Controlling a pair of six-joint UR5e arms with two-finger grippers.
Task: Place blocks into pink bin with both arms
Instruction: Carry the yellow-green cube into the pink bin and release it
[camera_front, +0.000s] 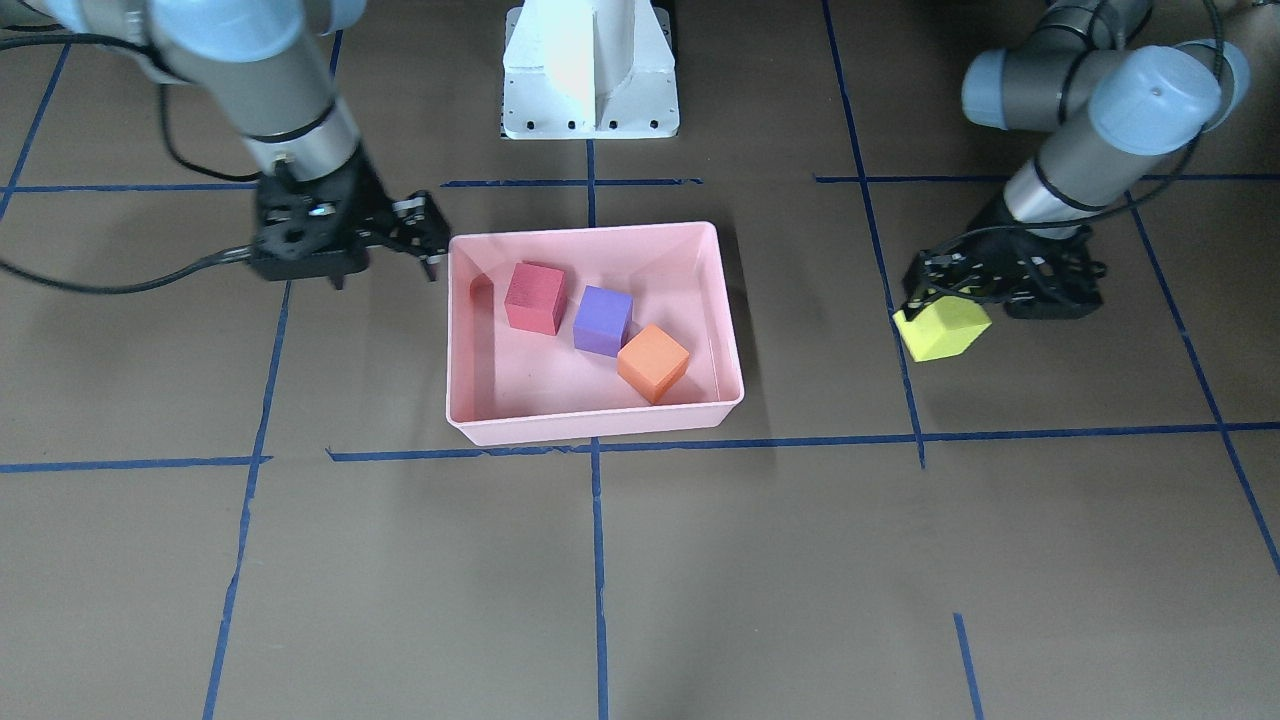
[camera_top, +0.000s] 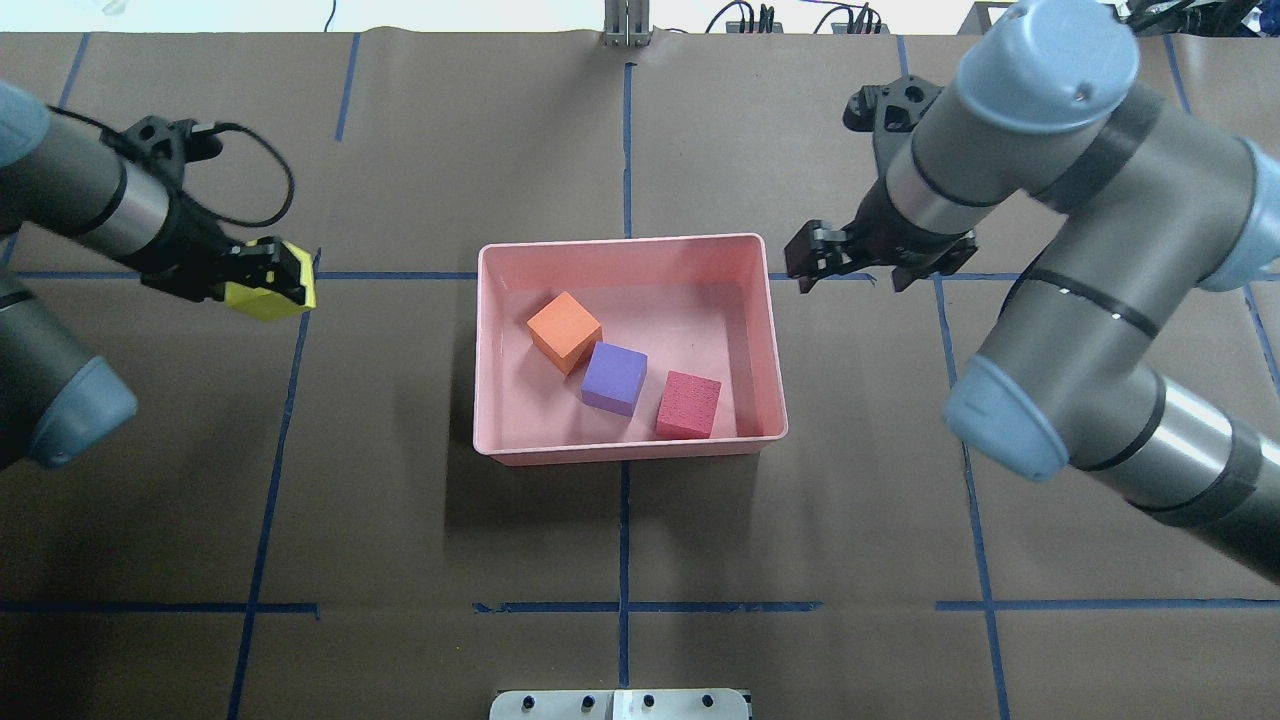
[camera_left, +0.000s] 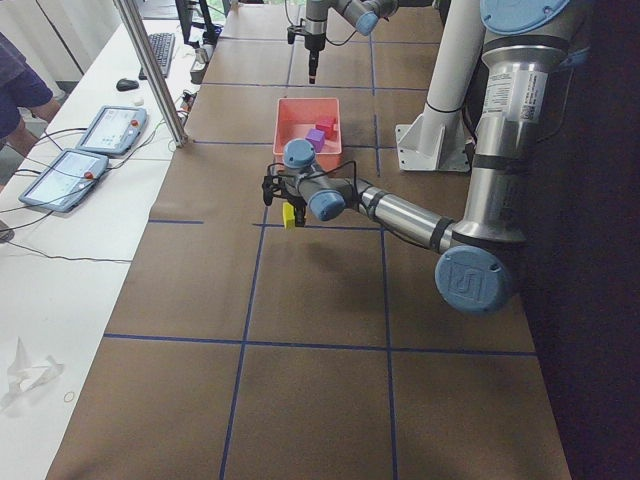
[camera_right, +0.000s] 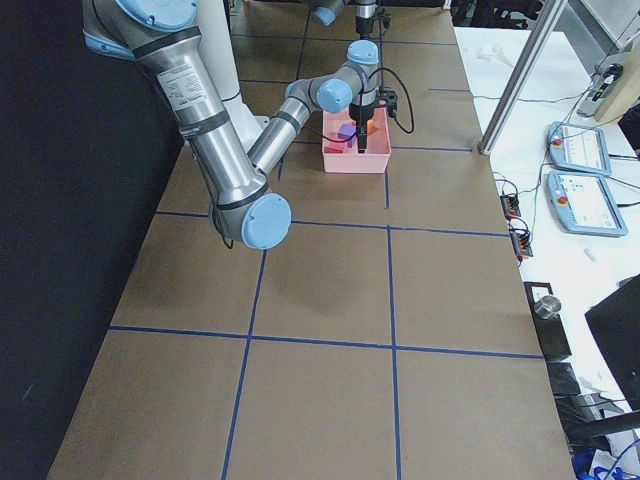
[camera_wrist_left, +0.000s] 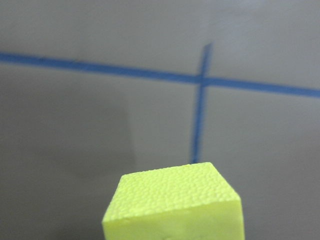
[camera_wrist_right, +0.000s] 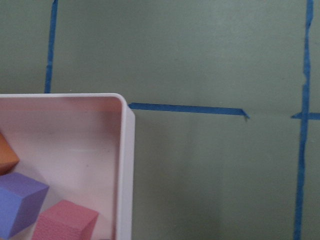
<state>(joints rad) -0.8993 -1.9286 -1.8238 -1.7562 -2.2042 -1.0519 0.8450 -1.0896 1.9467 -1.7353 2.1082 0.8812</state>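
Note:
The pink bin (camera_top: 625, 455) sits mid-table, also in the front view (camera_front: 590, 425). In it lie the red block (camera_top: 688, 403), purple block (camera_top: 613, 377) and orange block (camera_top: 564, 330), close together. My left gripper (camera_top: 275, 285) is shut on the yellow-green block (camera_top: 262, 300), held above the table well left of the bin; the block fills the bottom of the left wrist view (camera_wrist_left: 175, 205). My right gripper (camera_top: 812, 262) looks open and empty, just outside the bin's far right corner. The right wrist view shows that corner (camera_wrist_right: 125, 165).
The white pedestal base (camera_front: 590, 70) stands behind the bin on the robot's side. Blue tape lines (camera_top: 625, 606) grid the brown table. A side table with tablets (camera_left: 110, 128) and a metal post (camera_left: 150, 70) lies beyond the table's far edge.

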